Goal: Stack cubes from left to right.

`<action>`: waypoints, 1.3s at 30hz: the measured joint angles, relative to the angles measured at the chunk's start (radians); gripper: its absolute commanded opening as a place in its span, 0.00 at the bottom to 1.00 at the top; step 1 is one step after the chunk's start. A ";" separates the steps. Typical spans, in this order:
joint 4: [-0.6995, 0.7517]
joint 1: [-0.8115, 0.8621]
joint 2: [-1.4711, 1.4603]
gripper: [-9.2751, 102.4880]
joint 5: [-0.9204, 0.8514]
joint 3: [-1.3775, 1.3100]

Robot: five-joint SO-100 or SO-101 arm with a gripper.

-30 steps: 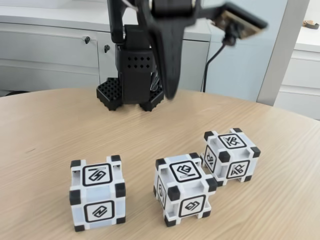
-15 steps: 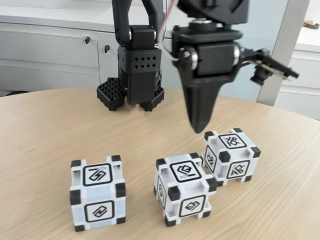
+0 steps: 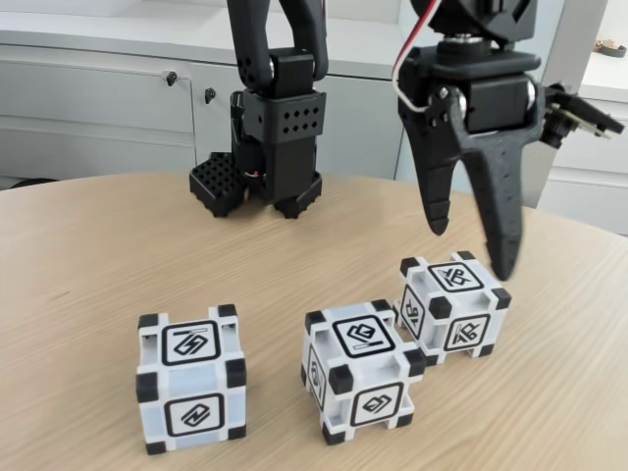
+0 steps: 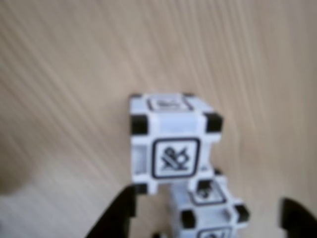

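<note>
Three white cubes with black corners stand on the wooden table in the fixed view: the left cube [image 3: 191,378], the middle cube [image 3: 361,371] and the right cube [image 3: 453,306], the last two nearly touching. My gripper [image 3: 471,252] is open, its black fingers [image 3: 503,221] pointing down just above and behind the right cube, holding nothing. The blurred wrist view shows one cube [image 4: 168,144] ahead and a second cube [image 4: 208,213] lower, between the spread fingers [image 4: 116,215] of the gripper [image 4: 207,198].
The arm's black base [image 3: 257,186] stands at the table's back edge. Grey cabinets [image 3: 98,103] run behind it. Bare wood stretches left of the cubes and between the cubes and the base.
The gripper has swung right and come lower, from the middle of the table to above the right cube. Its fingers have spread apart. The cubes have not moved.
</note>
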 measured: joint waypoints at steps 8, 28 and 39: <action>0.000 0.002 -0.140 0.45 -0.006 -0.002; -0.009 0.012 -0.242 0.08 -0.098 -0.031; 0.011 0.043 0.267 0.08 -0.249 -0.026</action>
